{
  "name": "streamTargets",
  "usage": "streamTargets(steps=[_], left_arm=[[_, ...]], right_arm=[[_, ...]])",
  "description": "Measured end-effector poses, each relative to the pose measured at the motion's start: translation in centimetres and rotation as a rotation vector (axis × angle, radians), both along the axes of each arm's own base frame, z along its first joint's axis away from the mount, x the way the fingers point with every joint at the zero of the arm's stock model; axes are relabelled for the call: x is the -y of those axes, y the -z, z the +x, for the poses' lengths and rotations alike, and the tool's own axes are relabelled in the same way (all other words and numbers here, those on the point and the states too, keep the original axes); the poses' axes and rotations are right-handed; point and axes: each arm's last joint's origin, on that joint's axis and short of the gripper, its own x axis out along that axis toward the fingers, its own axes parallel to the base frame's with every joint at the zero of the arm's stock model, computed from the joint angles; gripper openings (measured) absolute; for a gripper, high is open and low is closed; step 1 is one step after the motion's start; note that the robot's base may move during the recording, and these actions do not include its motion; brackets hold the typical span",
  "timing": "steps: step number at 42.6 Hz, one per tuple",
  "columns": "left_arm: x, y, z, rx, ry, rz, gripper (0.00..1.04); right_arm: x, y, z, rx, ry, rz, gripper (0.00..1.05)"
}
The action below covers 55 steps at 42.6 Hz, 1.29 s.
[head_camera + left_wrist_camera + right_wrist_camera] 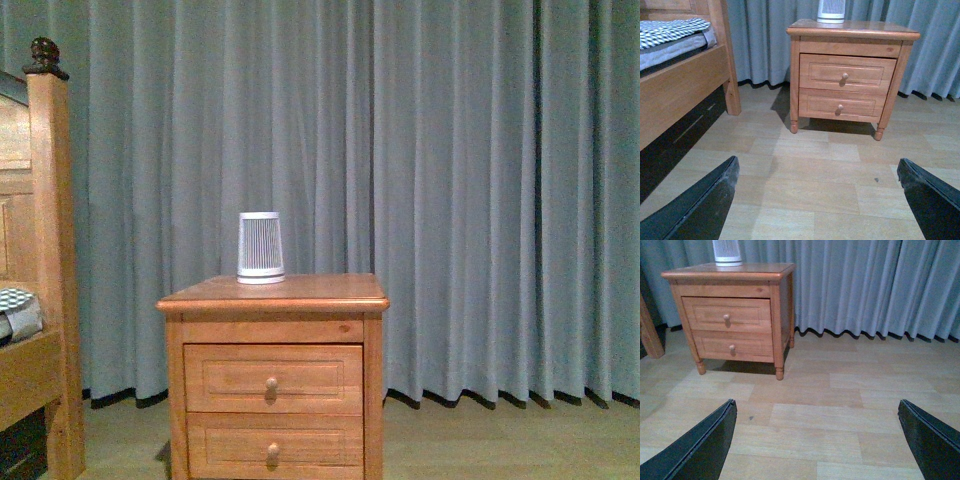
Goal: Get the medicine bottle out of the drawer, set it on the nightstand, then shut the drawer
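The honey-wood nightstand [330,290] stands ahead against the curtain; it also shows in the wrist views as the nightstand [865,32] and the nightstand [760,270]. Its upper drawer [235,378] is closed, with one round knob; the same drawer [825,70] and drawer [705,312] look closed there too. The medicine bottle is out of view. My left gripper [817,172] hangs open over bare floor, well short of the nightstand. My right gripper [817,412] is open too, over the floor and further off to the side. Neither arm appears in the front view.
A white striped tapered cylinder [260,246] stands on the nightstand top. The lower drawer [235,447] is closed. A wooden bed frame [45,250] with a tall post and checked bedding [670,30] is at the left. Grey curtains [480,180] hang behind. Wood-plank floor [830,405] lies between.
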Motion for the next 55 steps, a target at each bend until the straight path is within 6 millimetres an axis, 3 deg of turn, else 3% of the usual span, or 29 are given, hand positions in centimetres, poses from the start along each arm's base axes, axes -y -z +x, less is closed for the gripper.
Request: streamTargets(steps=[55], left_arm=[[0.00, 0.00, 0.00, 0.000, 0.000, 0.000, 0.98]], right_arm=[[0.00, 0.00, 0.00, 0.000, 0.000, 0.000, 0.98]])
